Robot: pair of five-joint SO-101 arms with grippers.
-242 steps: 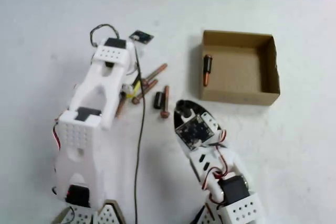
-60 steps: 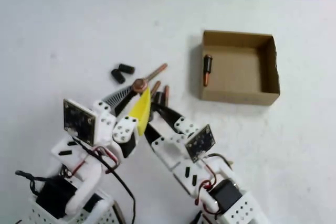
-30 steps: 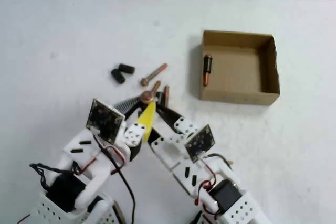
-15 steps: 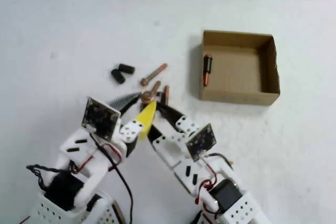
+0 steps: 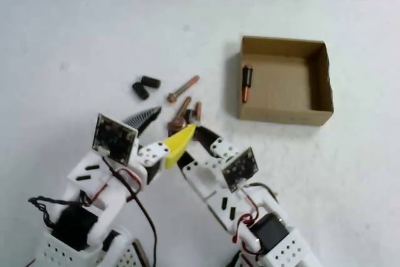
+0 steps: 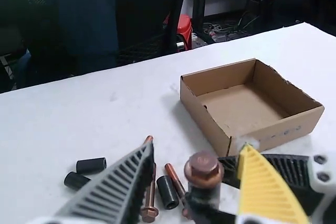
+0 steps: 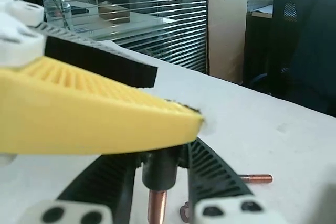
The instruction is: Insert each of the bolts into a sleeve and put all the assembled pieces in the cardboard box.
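The cardboard box (image 5: 284, 115) is set on the bench (image 5: 75, 35) at the far right, one assembled piece (image 5: 247, 83) inside. Left of it, the right gripper's (image 7: 161, 163) jaws are clamped on a sleeve (image 6: 202, 196) with a bolt (image 6: 203, 167) through it. The left gripper's (image 5: 174, 120) jaws are held apart about the bolt head. Two loose sleeves (image 5: 145, 85) lie farther left.

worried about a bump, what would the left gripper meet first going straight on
Likely the bolt in the sleeve held by the right gripper, just ahead of the open left gripper; depth unclear.
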